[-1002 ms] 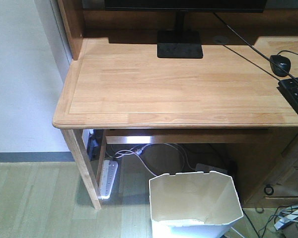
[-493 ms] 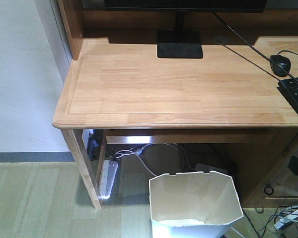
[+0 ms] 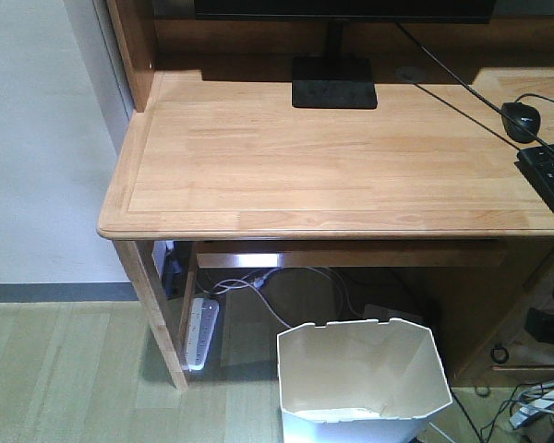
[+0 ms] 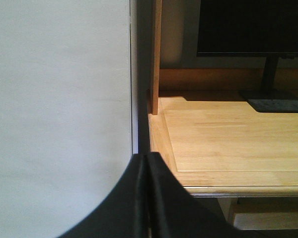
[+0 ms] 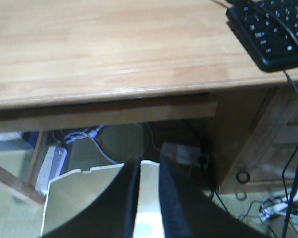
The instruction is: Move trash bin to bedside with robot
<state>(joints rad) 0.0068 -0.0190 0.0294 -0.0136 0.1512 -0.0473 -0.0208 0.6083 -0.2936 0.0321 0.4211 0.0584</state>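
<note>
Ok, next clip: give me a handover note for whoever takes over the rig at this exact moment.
Left end effector: shut, empty, held up by the desk's left corner, next to the wall.
Right end effector: open by a narrow gap, empty, aimed down at the trash bin, with no contact visible.
Trash bin: upright on the floor at the desk's front edge.
Bedside: not in any view.
Done: nothing yet; the bin is not grasped.
Left: grip the bin, probably at its rim, and take it to the bedside.
</note>
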